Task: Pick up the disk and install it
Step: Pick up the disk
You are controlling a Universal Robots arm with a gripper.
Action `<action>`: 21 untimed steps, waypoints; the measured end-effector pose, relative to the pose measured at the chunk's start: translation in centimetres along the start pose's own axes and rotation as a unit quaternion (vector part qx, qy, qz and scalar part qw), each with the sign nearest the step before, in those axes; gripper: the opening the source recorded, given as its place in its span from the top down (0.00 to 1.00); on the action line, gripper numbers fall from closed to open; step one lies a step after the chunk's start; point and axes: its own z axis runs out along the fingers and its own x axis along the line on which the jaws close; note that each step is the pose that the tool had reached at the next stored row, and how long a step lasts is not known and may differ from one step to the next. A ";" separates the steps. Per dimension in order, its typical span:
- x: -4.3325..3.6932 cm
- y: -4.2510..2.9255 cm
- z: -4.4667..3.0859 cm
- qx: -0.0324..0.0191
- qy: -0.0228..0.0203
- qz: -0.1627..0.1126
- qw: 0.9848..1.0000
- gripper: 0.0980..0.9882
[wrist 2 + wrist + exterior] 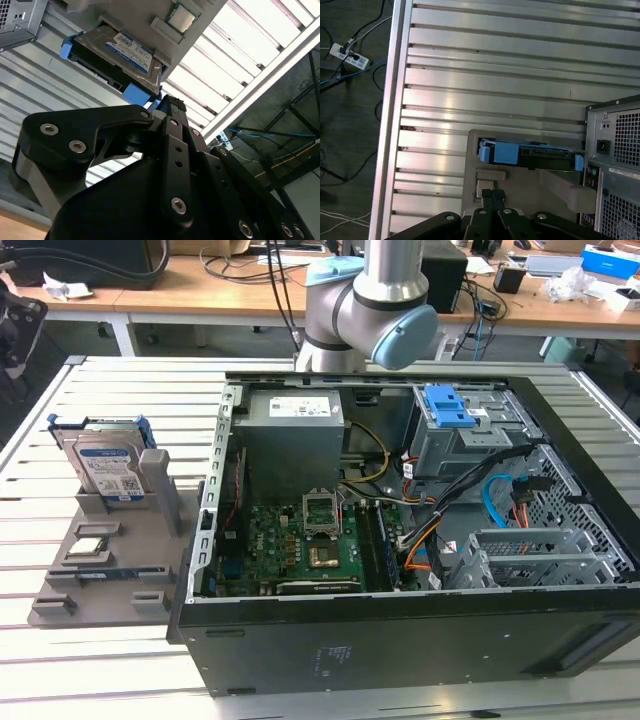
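Leaning disk (pixel 127 50), apart from claw (pixel 168 103)

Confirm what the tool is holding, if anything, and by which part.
Nothing. The tool hangs apart from the disk, which sits in its grey stand.

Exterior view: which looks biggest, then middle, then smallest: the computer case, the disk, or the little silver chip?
1. computer case, by far the biggest
2. disk
3. silver chip, the smallest

1. Exterior view: bright, even overhead light; computer case (pixel 400 650) interior shadowed.
2. First wrist view: glare streaks on the table (pixel 495 65); floor (pixel 350 125) dim.
3. Second wrist view: table washed out white; gripper (pixel 167 107) dark.
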 end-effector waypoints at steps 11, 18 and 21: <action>0.00 0.00 0.00 -0.003 0.006 -0.125 0.992 0.99; 0.00 0.00 0.00 -0.004 0.008 -0.185 0.983 0.99; 0.00 0.00 0.00 -0.005 0.009 -0.209 0.978 0.99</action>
